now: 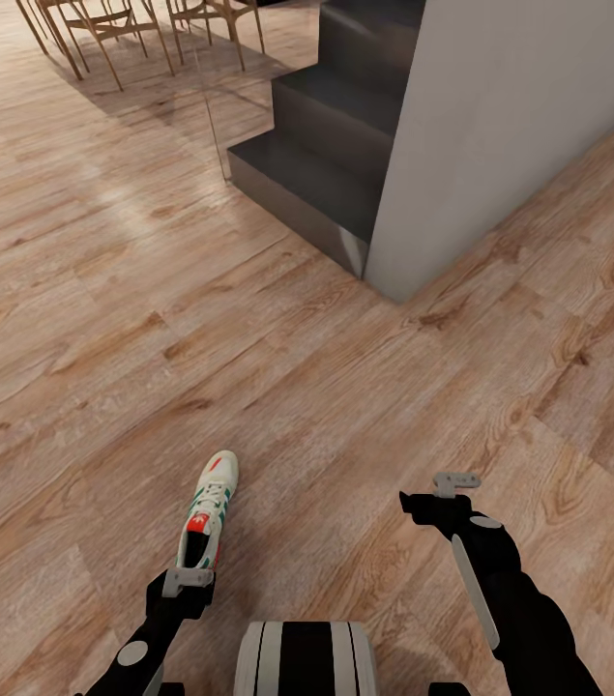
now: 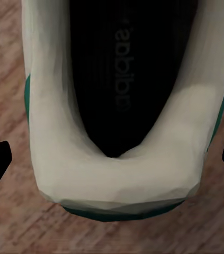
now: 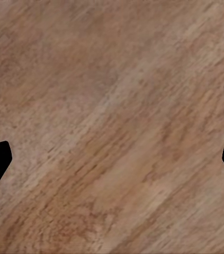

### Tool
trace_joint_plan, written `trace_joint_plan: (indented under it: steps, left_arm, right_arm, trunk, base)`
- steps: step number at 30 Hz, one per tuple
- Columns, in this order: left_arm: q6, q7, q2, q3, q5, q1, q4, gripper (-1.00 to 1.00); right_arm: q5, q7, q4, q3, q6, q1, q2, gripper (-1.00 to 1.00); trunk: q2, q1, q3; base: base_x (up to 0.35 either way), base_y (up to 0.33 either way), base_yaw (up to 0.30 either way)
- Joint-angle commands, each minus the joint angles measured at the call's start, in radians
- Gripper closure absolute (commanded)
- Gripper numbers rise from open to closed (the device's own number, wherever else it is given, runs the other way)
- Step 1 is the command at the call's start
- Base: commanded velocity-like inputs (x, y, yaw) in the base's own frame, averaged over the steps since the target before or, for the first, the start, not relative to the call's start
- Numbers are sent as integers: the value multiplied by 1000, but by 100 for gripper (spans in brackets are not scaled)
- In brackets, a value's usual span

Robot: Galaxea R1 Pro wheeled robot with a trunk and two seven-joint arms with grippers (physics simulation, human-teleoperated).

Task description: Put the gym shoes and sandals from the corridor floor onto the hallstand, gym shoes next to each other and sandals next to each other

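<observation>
Shoe (image 1: 208, 512) lies on the floor (image 1: 345, 387) in my head view, heel at my left gripper (image 1: 189, 578), while my right gripper (image 1: 447, 488) hangs empty over bare boards; no rack or other container is in sight. My left wrist view shows the jaws spread wide either side of the heel (image 2: 114, 180), holding nothing, so closing too high could pinch only the soft collar and let it slip. My right wrist view shows open jaws above planks (image 3: 112, 116).

Both arms reach forward, left gripper (image 1: 189, 578) and right gripper (image 1: 439, 498) fingers spread apart.
</observation>
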State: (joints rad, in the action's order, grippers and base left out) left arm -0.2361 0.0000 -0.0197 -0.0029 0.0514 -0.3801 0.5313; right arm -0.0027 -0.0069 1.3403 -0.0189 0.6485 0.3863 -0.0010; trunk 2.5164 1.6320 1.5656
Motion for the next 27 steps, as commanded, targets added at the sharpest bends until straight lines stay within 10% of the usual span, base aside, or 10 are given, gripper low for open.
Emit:
trace_joint_plan:
  steps: [1,20,21,27]
  left_arm:
    - [-3,0,0,0,5,0,0,-100]
    - [-3,0,0,0,5,0,-2,-100]
    - [-3,0,0,0,5,0,-1,100]
    - [-3,0,0,0,5,0,-1,100]
  right_arm:
    - [0,-1,1,0,5,0,0,-100]
    - [0,-1,2,1,5,0,0,-100]
    - [0,-1,2,0,5,0,0,-100]
    - [0,-1,2,0,5,0,0,-100]
  trunk:
    - [0,0,1]
    - [0,0,1]
    - [0,0,1]
    - [0,0,1]
  base:
    - [56,0,0]
    - [7,0,0]
    - [0,0,0]
    - [0,0,0]
